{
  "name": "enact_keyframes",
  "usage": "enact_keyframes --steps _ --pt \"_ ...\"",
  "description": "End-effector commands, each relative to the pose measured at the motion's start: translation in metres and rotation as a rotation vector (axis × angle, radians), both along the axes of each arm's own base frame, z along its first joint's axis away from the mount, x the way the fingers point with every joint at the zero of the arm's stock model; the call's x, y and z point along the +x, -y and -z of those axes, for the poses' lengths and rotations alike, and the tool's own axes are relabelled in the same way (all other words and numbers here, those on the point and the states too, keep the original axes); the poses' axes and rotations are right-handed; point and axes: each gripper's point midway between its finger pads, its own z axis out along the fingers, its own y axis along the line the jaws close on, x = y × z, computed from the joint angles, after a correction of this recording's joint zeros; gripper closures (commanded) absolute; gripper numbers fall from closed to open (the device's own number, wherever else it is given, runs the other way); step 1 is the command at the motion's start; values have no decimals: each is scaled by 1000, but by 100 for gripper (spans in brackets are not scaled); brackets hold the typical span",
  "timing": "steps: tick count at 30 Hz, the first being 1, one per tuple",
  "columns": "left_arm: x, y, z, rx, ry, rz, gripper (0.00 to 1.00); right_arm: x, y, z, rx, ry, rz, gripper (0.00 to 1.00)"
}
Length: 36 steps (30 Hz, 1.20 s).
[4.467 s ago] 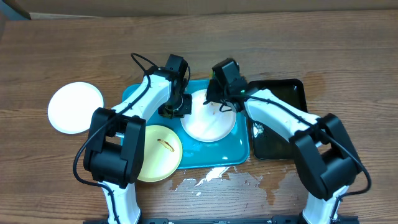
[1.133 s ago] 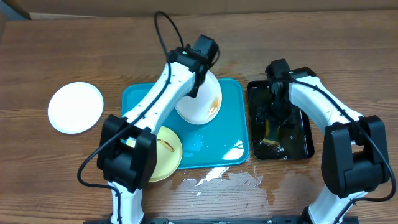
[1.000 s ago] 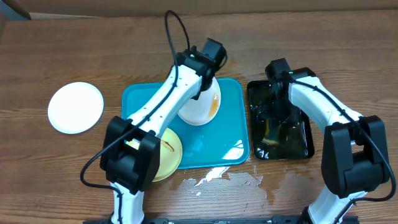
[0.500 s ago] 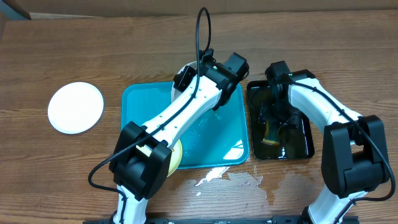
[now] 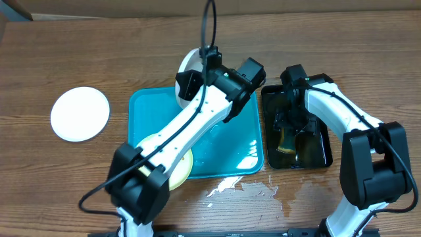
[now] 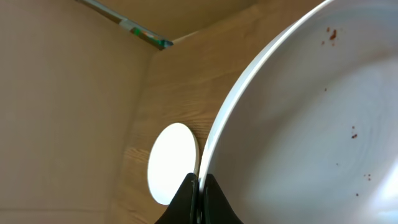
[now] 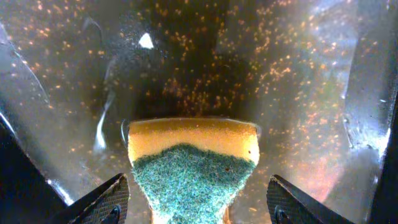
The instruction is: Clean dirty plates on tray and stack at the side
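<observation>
A: How many plates?
B: Three. One pale yellow plate [image 5: 183, 164] lies in the turquoise tray [image 5: 230, 141], near-left corner. One white plate [image 5: 80, 113] sits on the tabletop [image 5: 66, 52] left of that tray. One speckled white plate [image 6: 311, 124] is lifted over its far edge, rim clenched by the left end effector [image 6: 198, 186].
A: Right of the tray?
B: One black tray [image 5: 316, 148] holding one sponge [image 7: 193, 149]. The right end effector [image 7: 197, 180] straddles it; it does not grip yet.

No text, label, brand, number or sign is legible anywhere: not on the raised white plate [image 6: 311, 124], the other white plate [image 5: 80, 113], the turquoise tray [image 5: 141, 112], the black tray [image 5: 321, 155] or the sponge [image 7: 193, 168].
</observation>
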Motion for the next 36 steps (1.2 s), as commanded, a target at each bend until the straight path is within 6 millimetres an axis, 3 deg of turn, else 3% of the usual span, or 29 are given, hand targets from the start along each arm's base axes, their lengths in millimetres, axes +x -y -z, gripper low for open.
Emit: enact_keyframes --steps 1,4,9,13,18,25,30,33,36 --pt "-1 10 4 -162 -66 34 96 0 1 -2 -8 9 2 28" --pt "0 24 41 -356 -305 134 96 -1 1 -2 -9 6 2 28" --pt "-1 18 69 -637 -505 178 96 -2 1 -2 -9 2 2 28" --pt "-5 15 79 -777 -586 200 96 -2 -2 -2 9 -1 4 28" --pt "-8 13 99 -791 -602 188 96 -3 -6 -2 34 -7 5 28" --pt "-12 17 148 -804 -584 163 96 -6 -5 0 33 -14 5 28" --pt "-11 18 163 -812 -564 169 96 -6 -5 4 34 -9 5 28" --pt "-11 18 167 -813 -560 172 87 -6 -5 8 35 -4 5 29" --pt "-10 18 170 -815 -555 175 78 -6 -6 11 37 6 5 43"
